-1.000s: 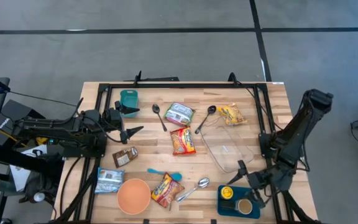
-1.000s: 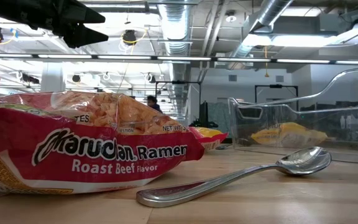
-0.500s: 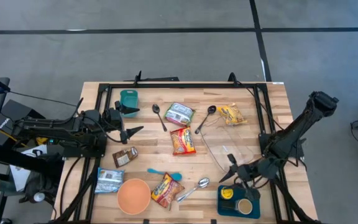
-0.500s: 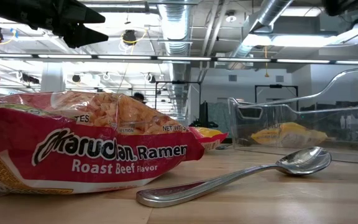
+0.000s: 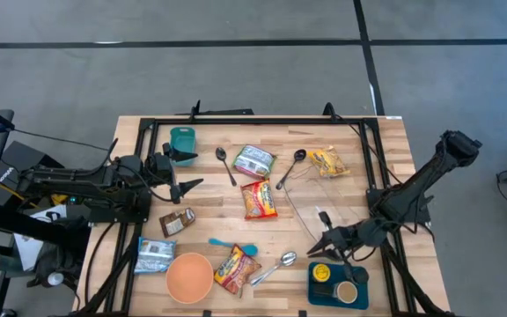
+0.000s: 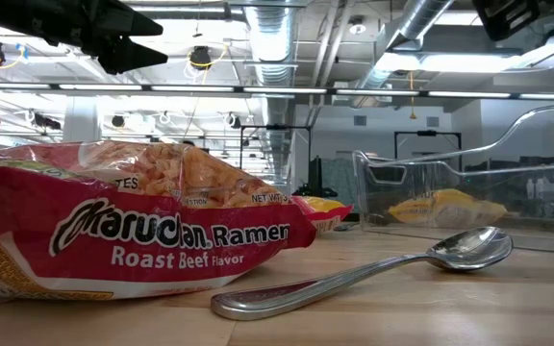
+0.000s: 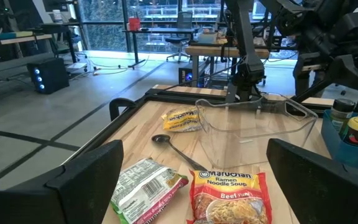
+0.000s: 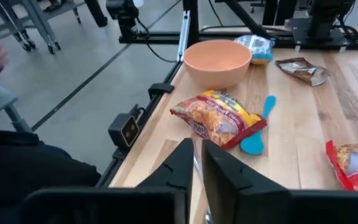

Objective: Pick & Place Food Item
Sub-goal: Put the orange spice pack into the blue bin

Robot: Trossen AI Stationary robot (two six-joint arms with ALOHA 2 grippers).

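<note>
Waiting at the left side of the table (image 5: 385, 141), the left gripper (image 5: 186, 172) hovers with its fingers spread wide and nothing between them, next to the teal cup (image 5: 181, 141). Below it in the high view lie a brown packet (image 5: 176, 222), a blue-and-white packet (image 5: 155, 255) and the orange bowl (image 5: 189, 276). Beside the bowl there is a blue spoon (image 5: 233, 246) and a ramen packet (image 5: 237, 269), with a metal spoon (image 5: 275, 265) just to its right. In the middle lie a green-and-white packet (image 5: 253, 161), a second ramen packet (image 5: 260, 200) and two dark spoons (image 5: 225, 164), (image 5: 291, 167). A yellow snack bag (image 5: 327, 162) sits near the far edge, and a clear container (image 5: 328, 211) stands below it. Right of the metal spoon, the right gripper (image 5: 317, 252) is high over the wood with its fingers (image 8: 194, 165) almost pressed together; no food item is between them. A blue tray (image 5: 359, 280) with jars is near it.
</note>
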